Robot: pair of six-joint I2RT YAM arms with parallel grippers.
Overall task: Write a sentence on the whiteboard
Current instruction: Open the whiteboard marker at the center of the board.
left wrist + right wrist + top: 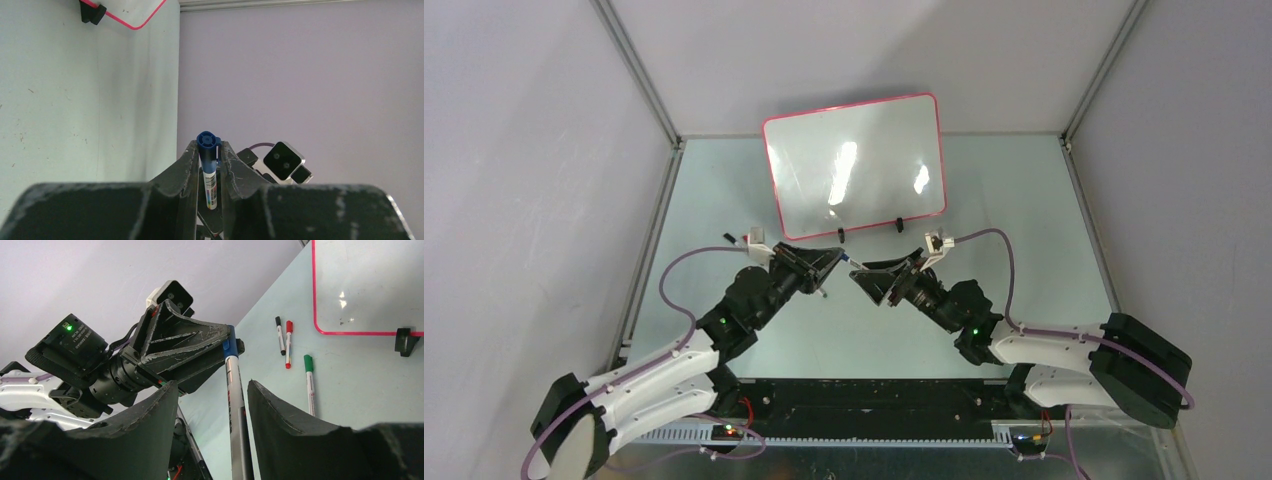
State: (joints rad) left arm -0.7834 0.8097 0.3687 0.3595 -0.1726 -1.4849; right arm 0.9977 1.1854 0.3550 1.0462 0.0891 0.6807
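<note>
Pale green surface inside grey walls, with two robot arms meeting nose to nose at its middle. The left fingers are pinching the cap end of a blue-capped marker. Its pale barrel runs across into the gap between the right fingers, which are spread apart with clear space beside the barrel, so they hold nothing. The main risk, as I judge it, sits in this exchange. The pen hangs from its cap end alone, so if the cap loosens before the right fingers close, the barrel could drop to the surface and roll. A closing that lands off-centre could also twist the pen out of line, and the two wrists are near enough to knock together. A black-capped marker, a red-capped marker and a green-capped marker lie loose on the surface near the board's lower corner, where a sweeping arm might scatter them. The whiteboard leans at the back centre, well apart from both arms, propped on two small black clip feet. It is blank, with no writing on it yet. Heavy pen pressure could push it backward or tip it. Nothing stands between the arms and the board.
</note>
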